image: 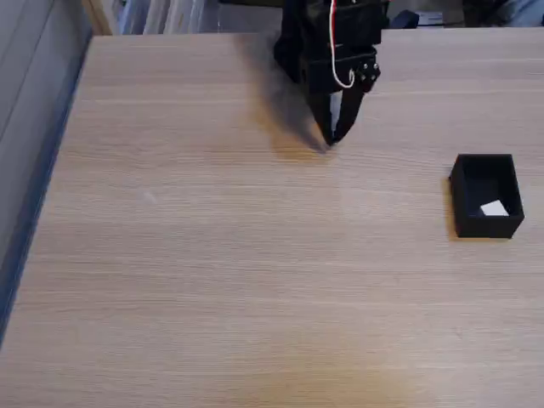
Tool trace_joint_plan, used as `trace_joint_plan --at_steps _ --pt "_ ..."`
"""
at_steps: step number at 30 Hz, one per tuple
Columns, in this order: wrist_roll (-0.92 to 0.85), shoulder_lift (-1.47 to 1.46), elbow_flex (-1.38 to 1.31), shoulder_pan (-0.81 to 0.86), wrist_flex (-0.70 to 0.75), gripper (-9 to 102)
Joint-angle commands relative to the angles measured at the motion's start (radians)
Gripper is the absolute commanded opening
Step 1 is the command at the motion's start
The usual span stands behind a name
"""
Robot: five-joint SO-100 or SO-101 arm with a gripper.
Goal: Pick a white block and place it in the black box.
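- White block (pixel 494 208) is lying inside the black box (pixel 484 167), at its lower right, tilted against the wall; placement is looking done.
- Black box is sitting near the picture's right edge; the table top is going on past it.
- Gripper (pixel 333 136) is hanging well apart, tips near the tabletop; fingers are looking together, nothing held. A low sweep risks scraping wood.

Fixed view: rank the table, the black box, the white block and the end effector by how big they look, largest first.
1. table
2. end effector, though it may sit nearer the camera, so this rank is unsure
3. black box
4. white block, lying inside the box
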Motion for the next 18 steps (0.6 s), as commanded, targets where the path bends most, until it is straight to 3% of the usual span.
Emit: trace_joint_plan --at_steps 1,13,18 --pt "0.015 0.069 0.071 0.066 0.009 0" --pt "-0.003 0.347 0.210 0.112 0.193 1" --pt "0.089 0.371 0.212 0.092 0.230 0"
